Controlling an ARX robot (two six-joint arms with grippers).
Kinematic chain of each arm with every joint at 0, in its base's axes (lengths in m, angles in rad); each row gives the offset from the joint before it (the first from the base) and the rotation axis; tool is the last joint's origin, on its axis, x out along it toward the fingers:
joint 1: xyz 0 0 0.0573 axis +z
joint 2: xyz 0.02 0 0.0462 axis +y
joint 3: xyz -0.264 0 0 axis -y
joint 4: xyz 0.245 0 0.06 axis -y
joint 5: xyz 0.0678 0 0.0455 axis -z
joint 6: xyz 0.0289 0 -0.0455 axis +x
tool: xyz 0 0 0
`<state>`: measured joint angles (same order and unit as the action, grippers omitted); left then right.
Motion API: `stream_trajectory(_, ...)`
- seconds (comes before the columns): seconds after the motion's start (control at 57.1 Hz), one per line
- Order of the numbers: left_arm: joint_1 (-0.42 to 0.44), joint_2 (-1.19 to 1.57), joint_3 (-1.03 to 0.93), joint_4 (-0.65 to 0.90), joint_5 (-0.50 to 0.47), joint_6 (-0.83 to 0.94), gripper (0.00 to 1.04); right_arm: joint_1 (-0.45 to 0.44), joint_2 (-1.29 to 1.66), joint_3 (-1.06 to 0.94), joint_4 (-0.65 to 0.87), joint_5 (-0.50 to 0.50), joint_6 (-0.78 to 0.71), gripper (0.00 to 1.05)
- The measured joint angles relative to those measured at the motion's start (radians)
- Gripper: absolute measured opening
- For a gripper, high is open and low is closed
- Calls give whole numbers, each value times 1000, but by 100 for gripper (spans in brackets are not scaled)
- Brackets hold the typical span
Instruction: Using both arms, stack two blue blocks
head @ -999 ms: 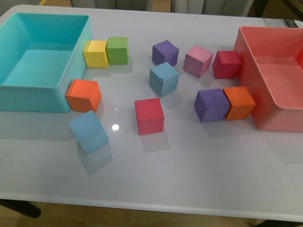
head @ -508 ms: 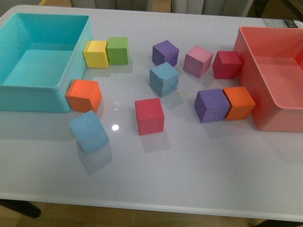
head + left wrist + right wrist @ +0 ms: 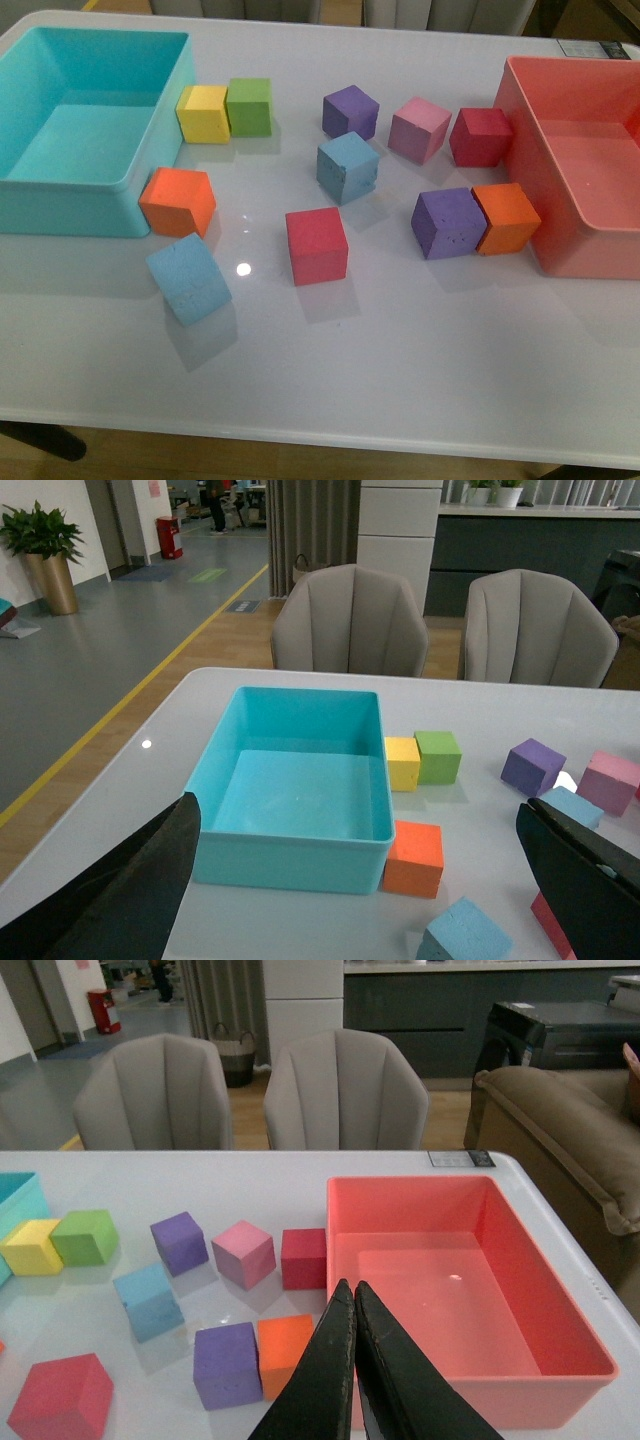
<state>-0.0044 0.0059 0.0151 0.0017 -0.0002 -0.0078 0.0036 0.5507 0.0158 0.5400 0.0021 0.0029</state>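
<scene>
Wrist cameras gave me the nearest things first. The left fingers [image 3: 120,900] were spread wide with nothing between them. The right fingers [image 3: 325,1380] were pressed together, pinching nothing. Neither arm showed in the front view.

On the white counter [image 3: 400,360] I took the red cube [image 3: 316,245] in the middle as my mark. The near blue block [image 3: 188,278] lay left of the red cube and a little closer to me, apart from it and turned corner-on. Left of the red cube and slightly beyond it sat an orange cube [image 3: 177,200], just beside the turquoise bin [image 3: 70,185]. Right of the red cube, a purple cube [image 3: 447,222] and a second orange cube [image 3: 506,218] sat touching each other, hard by the red bin [image 3: 590,262].

Just beyond the red cube and a shade to its right, near but not touching, the far blue block [image 3: 347,167] rested flat on the counter. The two blue blocks were well apart, neither on top of the other, with the red cube roughly between them.

Farther beyond the red cube stood a far purple cube [image 3: 350,111]. Beyond and to the right were a pink cube [image 3: 419,129] and a dark red cube [image 3: 480,136]. Beyond and to the left, a yellow cube [image 3: 203,113] and a green cube [image 3: 249,106] sat side by side, touching.
</scene>
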Motion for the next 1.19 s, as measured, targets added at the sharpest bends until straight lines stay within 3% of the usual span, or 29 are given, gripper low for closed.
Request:
stream_trajectory(0.456, 0, 0, 0, 0, 0, 0, 96, 0, -261, 0, -249, 0, 0, 2)
stream_trajectory(0.859, 0, 0, 0, 0, 0, 0, 96, 0, -374, 0, -362, 0, 0, 2)
stream_trajectory(0.946, 0, 0, 0, 0, 0, 0, 96, 0, -517, 0, -528, -1, 0, 2)
stream_trajectory(1.192, 0, 0, 0, 0, 0, 0, 96, 0, -544, 0, -539, 0, 0, 2)
